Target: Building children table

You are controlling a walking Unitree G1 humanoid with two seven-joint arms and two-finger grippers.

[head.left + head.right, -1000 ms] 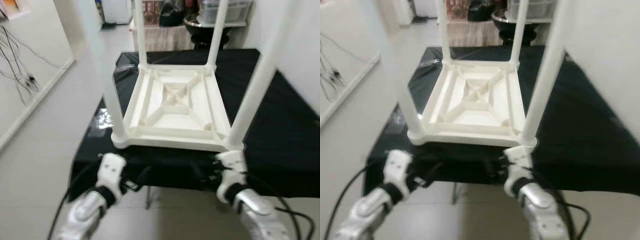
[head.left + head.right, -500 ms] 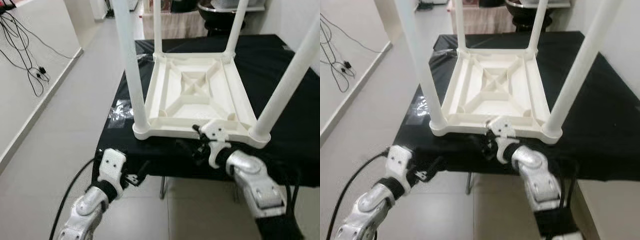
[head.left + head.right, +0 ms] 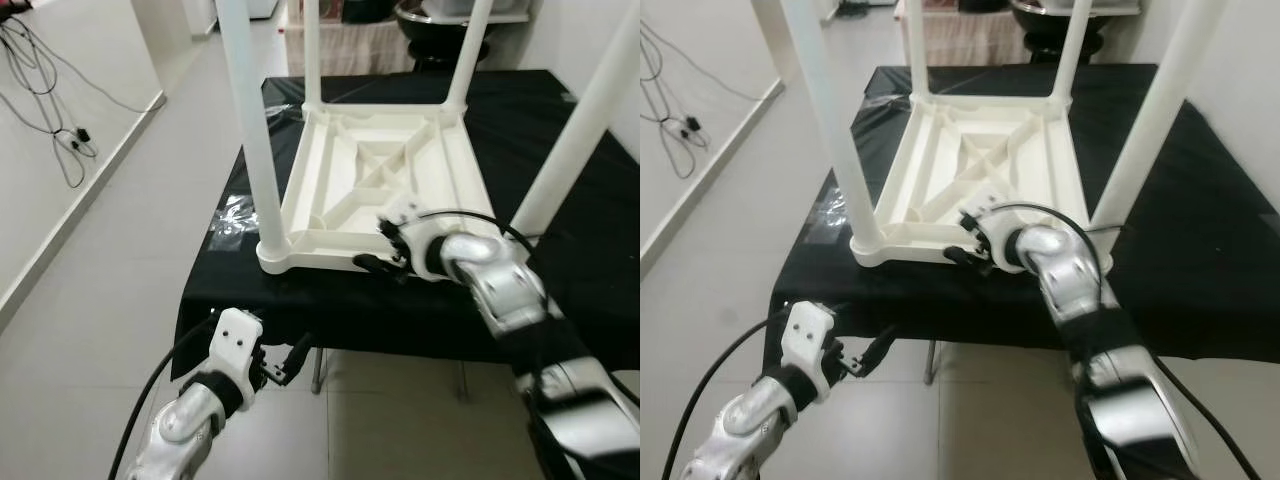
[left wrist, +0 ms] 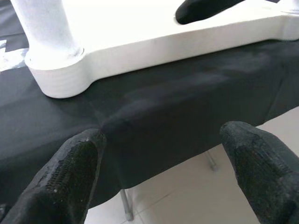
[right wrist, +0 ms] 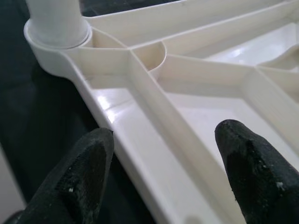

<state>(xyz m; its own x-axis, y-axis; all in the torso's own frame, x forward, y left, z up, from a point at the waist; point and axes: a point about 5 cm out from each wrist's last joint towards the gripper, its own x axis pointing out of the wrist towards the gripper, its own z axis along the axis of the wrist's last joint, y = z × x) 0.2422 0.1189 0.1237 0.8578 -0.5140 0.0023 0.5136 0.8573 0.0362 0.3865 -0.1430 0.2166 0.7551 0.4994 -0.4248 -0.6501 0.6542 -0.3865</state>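
Upside-down, white ribbed children's table (image 3: pixel 385 185) on black cloth (image 3: pixel 570 240).

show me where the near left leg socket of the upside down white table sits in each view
Left eye view: near left leg socket, left of centre, at the black cloth's front edge.
Right eye view: lower left of the white table, at.
Left wrist view: upper left, beyond the left gripper.
Right wrist view: top left, ahead of the right gripper.
Shared landmark: the table's front rim, running from that socket.
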